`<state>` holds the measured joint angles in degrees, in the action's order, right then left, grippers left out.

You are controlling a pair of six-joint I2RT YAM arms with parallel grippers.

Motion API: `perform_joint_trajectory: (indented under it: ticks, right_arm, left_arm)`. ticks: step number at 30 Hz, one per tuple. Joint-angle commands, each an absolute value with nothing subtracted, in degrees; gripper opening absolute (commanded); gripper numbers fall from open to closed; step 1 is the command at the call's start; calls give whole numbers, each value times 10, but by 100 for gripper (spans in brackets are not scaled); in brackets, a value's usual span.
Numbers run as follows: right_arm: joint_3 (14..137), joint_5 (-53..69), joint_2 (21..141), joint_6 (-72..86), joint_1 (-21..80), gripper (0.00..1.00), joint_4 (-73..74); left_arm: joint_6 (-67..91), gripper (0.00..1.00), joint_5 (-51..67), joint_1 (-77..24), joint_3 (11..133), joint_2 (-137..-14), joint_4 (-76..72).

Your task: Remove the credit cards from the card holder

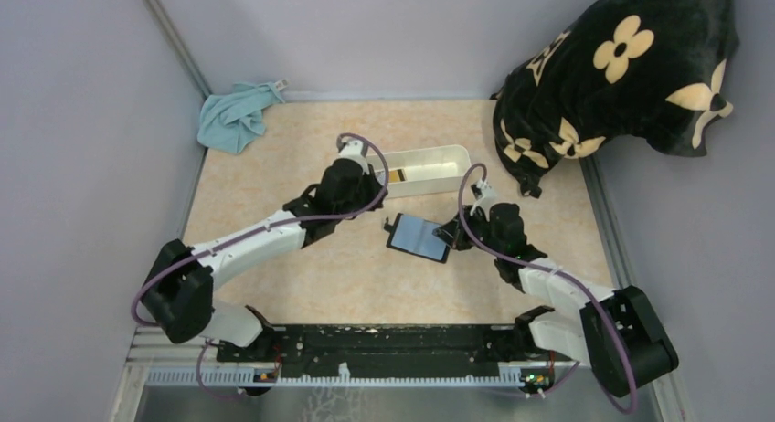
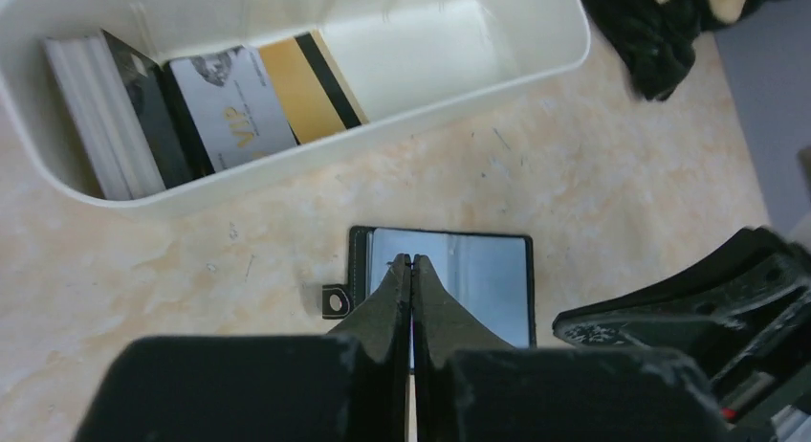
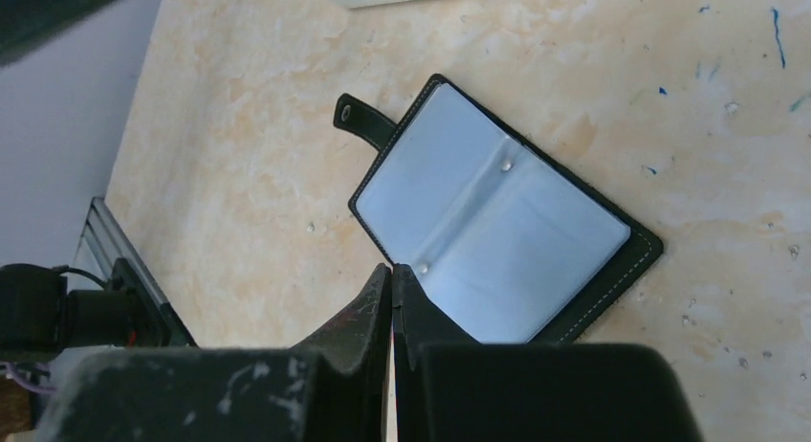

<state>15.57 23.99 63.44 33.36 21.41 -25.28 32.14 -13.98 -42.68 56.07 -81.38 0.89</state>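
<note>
Pin wallet (image 3: 497, 232) flat with pressed-shut right gripper (image 3: 392, 270), then spread left gripper (image 2: 411, 260), also clamped shut on nothing, before digging inside

- One card holder (image 1: 418, 237) is counted.
- One white tray (image 2: 402, 126) is counted.
- Three cards are told apart: black card (image 2: 143, 107), silver VIP card (image 2: 239, 107), gold card (image 2: 306, 88).
- One teal cloth (image 1: 236, 116) and one flowered pillow (image 1: 621, 75) are seen.
- Two hands are counted: left hand (image 2: 411, 260), right hand (image 3: 392, 270).

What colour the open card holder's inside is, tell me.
Pale grey-blue, black-edged; the card holder shows best in the right wrist view.
</note>
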Motion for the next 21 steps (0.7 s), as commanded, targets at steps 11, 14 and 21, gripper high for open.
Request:
perform_joint_trajectory:
  ticks: [11, 14, 21]
  right_arm:
    - [129, 118, 614, 345, 344, 0, -158]
    - [111, 107, 615, 362, 343, 0, -171]
    - [111, 138, 659, 375, 276, 0, -202]
  left_arm:
    - [294, 0, 23, -434, 569, -989, -81]
    - [289, 0, 9, -434, 562, -1012, -85]
    - [293, 0, 7, -434, 523, -1032, -88]
